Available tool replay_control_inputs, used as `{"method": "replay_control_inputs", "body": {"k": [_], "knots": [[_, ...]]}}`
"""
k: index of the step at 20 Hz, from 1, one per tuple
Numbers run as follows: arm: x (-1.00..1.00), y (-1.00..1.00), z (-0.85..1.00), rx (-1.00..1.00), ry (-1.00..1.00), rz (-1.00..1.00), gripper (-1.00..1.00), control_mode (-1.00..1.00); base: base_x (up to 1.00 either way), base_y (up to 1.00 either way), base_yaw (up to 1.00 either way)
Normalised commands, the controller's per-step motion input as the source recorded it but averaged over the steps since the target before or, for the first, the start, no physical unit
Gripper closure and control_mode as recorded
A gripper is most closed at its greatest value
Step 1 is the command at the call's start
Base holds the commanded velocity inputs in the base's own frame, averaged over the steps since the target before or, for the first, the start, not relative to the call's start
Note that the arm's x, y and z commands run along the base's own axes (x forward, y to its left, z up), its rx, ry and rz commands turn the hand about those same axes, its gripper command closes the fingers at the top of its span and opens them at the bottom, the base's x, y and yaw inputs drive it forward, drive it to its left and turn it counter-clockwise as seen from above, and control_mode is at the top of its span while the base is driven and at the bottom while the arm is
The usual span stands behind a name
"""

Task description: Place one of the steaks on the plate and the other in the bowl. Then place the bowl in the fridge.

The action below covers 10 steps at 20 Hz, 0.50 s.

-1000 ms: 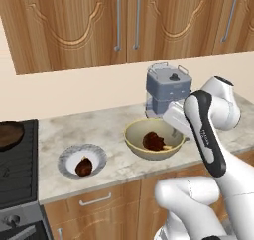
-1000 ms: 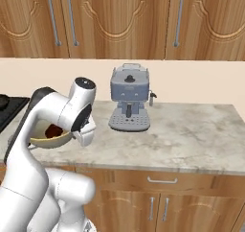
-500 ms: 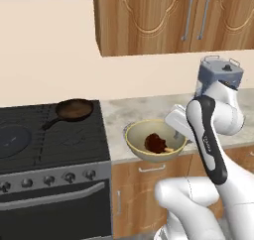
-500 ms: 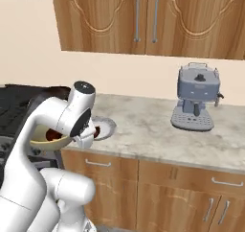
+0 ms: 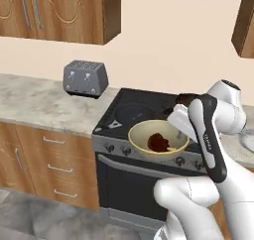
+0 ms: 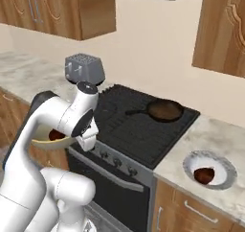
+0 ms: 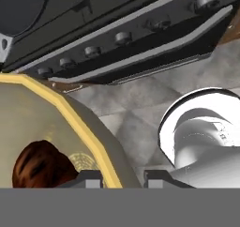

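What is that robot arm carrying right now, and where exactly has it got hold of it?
The gripper holds the olive-tan bowl by its rim, one finger on each side of it. A steak lies in the bowl.

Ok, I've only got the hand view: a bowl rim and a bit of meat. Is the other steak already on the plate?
Observer: Yes, the second steak sits on the plate, on the counter right of the stove.
Operator: Is the bowl resting on anything?
Observer: No, the bowl hangs in the air in front of the stove, gripper shut on its rim.
Operator: Anything on the burners?
Observer: A black skillet sits at the back.
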Motion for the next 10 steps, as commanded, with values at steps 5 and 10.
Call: {"method": "replay_control_inputs", "body": {"k": [5,10], "knots": [[0.00,0.00,0.00,0.00,0.00,0.00,1.00,1.00,0.13,0.67,0.83],[0.00,0.00,0.00,0.00,0.00,0.00,1.00,1.00,0.22,0.43,0.88]]}}
